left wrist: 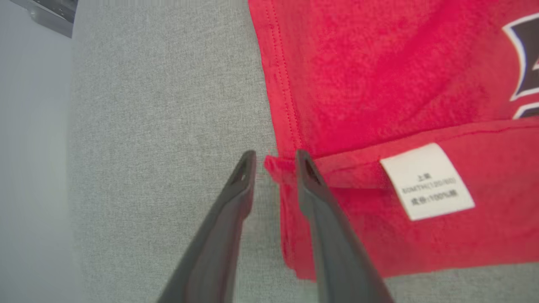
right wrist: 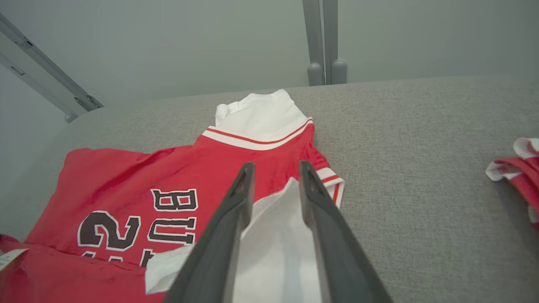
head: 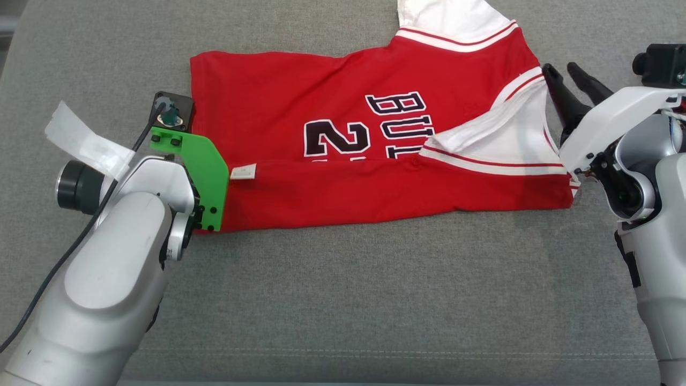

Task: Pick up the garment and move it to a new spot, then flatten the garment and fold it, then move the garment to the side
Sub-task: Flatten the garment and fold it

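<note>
The garment [head: 343, 193] is a red jersey with white sleeves and dark lettering, lying flat on the grey cushion with its near edge folded up over the print. My left gripper [left wrist: 273, 158] is open at the garment's [left wrist: 379, 84] left folded corner, and a tip of red cloth lies loose between its fingers. A white care label [left wrist: 427, 181] sits just right of it. In the head view a green bracket [head: 206, 177] covers that gripper. My right gripper [head: 560, 67] is open at the jersey's right end, its fingers [right wrist: 236, 202] apart above the white sleeve [right wrist: 273, 235], holding nothing.
The grey cushioned surface [head: 348, 300] stretches wide in front of and behind the jersey. Another red-and-white cloth [right wrist: 518, 168] lies at the far right of the right wrist view. Metal posts [right wrist: 324, 42] stand behind the cushion's back edge.
</note>
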